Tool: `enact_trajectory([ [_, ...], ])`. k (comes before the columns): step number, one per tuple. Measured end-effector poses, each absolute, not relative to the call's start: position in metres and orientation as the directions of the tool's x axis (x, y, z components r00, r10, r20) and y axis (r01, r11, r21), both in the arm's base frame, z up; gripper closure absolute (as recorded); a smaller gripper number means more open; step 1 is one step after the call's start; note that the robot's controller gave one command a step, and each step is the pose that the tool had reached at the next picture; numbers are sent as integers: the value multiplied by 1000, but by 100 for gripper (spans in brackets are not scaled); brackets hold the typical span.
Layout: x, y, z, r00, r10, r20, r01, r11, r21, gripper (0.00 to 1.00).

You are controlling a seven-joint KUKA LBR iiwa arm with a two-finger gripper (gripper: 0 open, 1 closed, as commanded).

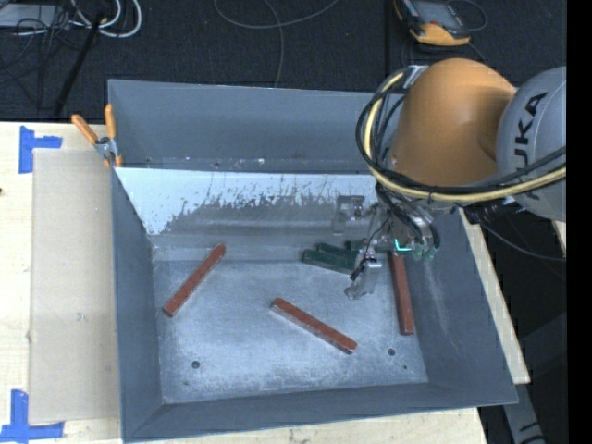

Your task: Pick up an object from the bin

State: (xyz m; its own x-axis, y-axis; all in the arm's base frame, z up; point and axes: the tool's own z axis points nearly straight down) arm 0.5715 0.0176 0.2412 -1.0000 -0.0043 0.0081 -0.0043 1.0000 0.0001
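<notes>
Grey metal bin, floor scuffed and speckled w/ pale dust. Nearest the front rim is a reddish-brown flat stick, long & thin. It lies at a slant near the ctr of the floor, its right end closer to the front. Next back, on the view's right, a second brown stick lies almost straight front-to-back, close to the right wall. On the view's left a third brown stick lies diagonally, far end pointing toward the back, well apart from the other two.

Further back, right of ctr, is a dark green piece. It is small, longer than wide, and darker than anything else in the bin. It lies across the floor near the foot of the back wall; exact shape too small to make out. The gripper is low in the bin just beside the green piece's right end, btwn it and the right-hand stick. Whether it touches either can't be told, nor how far it is spread, since metal parts & wires overlap there.

Behind & above, the back wall is streaked w/ scratches. The arm's rounded orange cover, w/ looped cables round it, comes in from the right.
</notes>
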Motion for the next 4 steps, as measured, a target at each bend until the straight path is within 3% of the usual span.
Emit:
enact_trajectory([
  [1,516,-7,115,-998,-58,11,-58,998,1,0],
  [2,509,-13,67,-998,62,7,62,998,0,0],
  [3,510,-13,69,-998,61,3,61,998,0,100],
  [4,525,-48,209,-994,105,-9,105,994,0,100],
])
